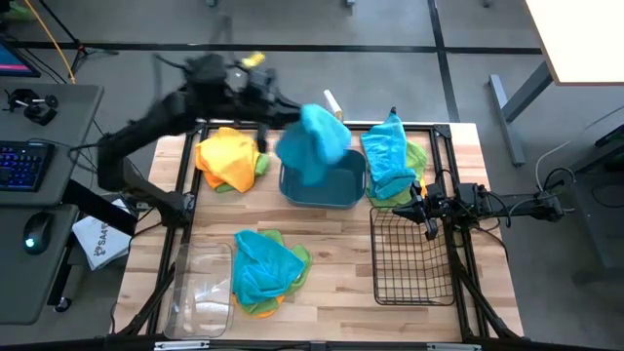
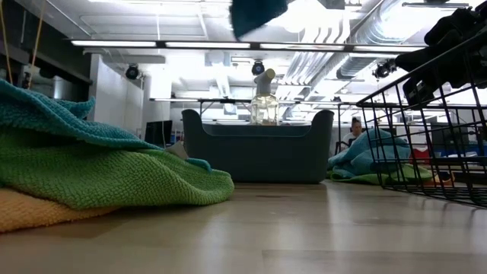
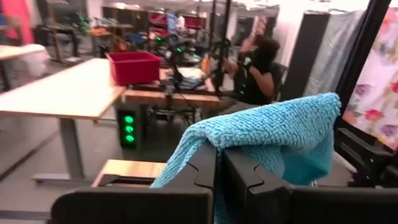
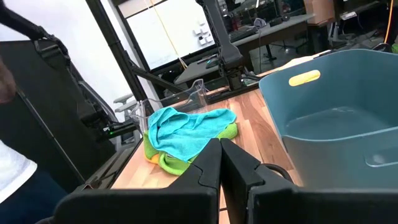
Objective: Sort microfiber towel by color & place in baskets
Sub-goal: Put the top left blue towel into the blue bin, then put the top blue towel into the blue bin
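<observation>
At the near edge of the light wooden slatted table (image 1: 331, 258) lies the clear plastic rectangular bin (image 1: 200, 292), open side up, near the left corner. Just beside it, toward the middle, sits a pile of 3 fuzzy microfiber towels (image 1: 265, 271): turquoise on top, lime green under it, orange at the bottom. To the right of that pile stands the black wire-mesh basket (image 1: 414, 258).

The right gripper (image 1: 429, 213) waits over the far rim of the wire basket, its 2 dark fingers pressed together on nothing.

Farther back, in the middle, sits the teal plastic rounded tub (image 1: 331, 187). Above its left part the left gripper (image 1: 292, 122) holds a turquoise microfiber towel (image 1: 314, 144) in the air; in the left wrist view the fingers pinch the cloth, which drapes over and between them. The towel hangs over the tub, with its lower edge well above the rim.

Left of the tub lies an orange towel (image 1: 229, 156) with lime green showing at its edge. Right of the tub, another turquoise towel (image 1: 390, 156) rests on a lime green one (image 1: 414, 161).

Behind the tub stands a clear spray bottle (image 2: 264, 103) with a pale nozzle. Beyond the table, a person (image 3: 255, 65) sits in the room.
</observation>
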Robot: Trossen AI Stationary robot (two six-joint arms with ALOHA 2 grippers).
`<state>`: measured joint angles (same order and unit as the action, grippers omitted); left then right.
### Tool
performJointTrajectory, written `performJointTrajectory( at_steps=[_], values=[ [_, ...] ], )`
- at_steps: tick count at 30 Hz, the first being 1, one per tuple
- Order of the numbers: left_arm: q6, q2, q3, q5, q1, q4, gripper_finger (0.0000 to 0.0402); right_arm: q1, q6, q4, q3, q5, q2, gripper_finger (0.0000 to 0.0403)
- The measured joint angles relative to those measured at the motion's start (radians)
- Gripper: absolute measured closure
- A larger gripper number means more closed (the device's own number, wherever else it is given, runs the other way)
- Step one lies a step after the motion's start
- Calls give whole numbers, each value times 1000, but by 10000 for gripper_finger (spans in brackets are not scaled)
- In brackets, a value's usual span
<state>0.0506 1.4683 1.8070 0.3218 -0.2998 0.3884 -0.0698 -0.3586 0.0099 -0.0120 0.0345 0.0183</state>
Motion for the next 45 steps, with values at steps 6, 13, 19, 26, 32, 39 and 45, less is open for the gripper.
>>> performJointTrajectory(
  at_steps=[6,13,19,26,32,39,45],
  values=[
    [82,57,-234,2,57,-255,401,0,0,0,0,0,0,402],
    [305,9,-679,-18,12,-763,401,0,0,0,0,0,0,402],
    [360,12,-945,-142,-10,-894,401,0,0,0,0,0,0,402],
    [343,45,-985,-188,-10,-771,387,0,0,0,0,0,0,402],
    [136,44,-856,-195,-14,-416,305,0,0,0,0,0,0,402],
    [-16,44,-632,-194,-6,52,185,0,0,0,0,0,0,402],
    [-13,15,-440,-51,-21,427,146,0,0,0,0,0,0,402]
  ],
)
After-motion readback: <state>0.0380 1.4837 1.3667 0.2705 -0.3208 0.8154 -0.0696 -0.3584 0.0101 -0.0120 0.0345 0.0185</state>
